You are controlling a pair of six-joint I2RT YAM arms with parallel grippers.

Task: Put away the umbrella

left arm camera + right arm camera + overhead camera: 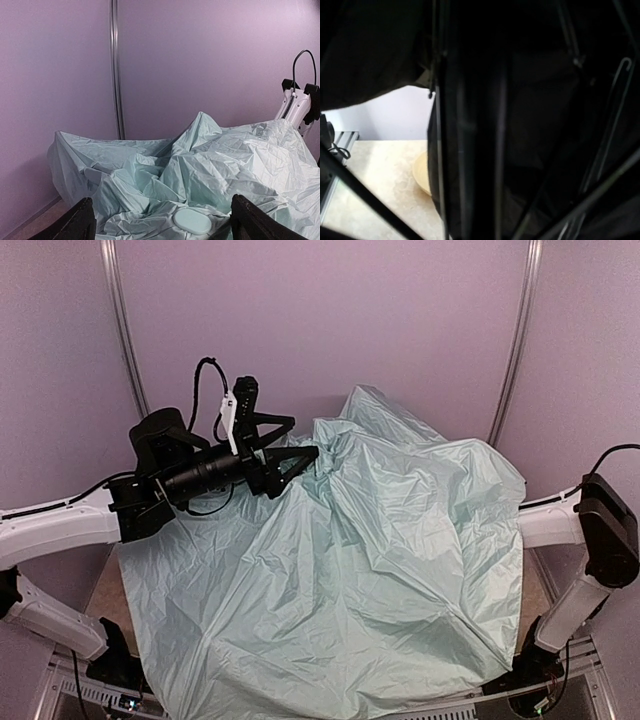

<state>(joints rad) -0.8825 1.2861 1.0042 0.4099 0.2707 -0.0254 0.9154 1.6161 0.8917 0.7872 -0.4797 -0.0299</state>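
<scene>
The job looks barely begun: the umbrella (380,560) is not folded, and its pale mint canopy lies spread and crumpled across nearly the whole counter (100,600), sagging in loose wrinkles instead of standing taut. The left gripper (305,437) hovers at the far middle part of the canopy, just above a bunched ridge of fabric. Its fingers (75,225) stand wide apart with nothing between them, and a smooth mint oval piece (192,221) lies on the cloth below the gap. The right arm (600,530) reaches in from the side and its gripper is hidden under the fabric. The right wrist view shows mostly the black lining (535,125) and thin ribs (615,115) close up, so I cannot tell whether the right gripper is gripping anything. By my reading, everything is left to do: collapsing the ribs, gathering and wrapping the cloth, and stowing the bundle.
</scene>
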